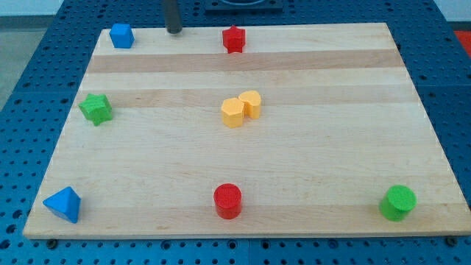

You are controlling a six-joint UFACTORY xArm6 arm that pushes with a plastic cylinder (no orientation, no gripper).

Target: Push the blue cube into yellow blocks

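So the blue cube point(121, 35) sits in the upper left corner of the board point(331, 177), and my tip point(174, 32) is just right of it, not touching as far as I can tell. No claw here, just a plain rod. Yellow blocks point(241, 109) huddle together mid-frame, touching. Can't spot any writing or labels.

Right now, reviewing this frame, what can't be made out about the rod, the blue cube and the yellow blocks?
- Rod above my tip: cut off by the view's top edge.
- Blue cube: its far faces are turned away from the camera.
- Yellow blocks: they look touching; their exact shapes are too small to tell.
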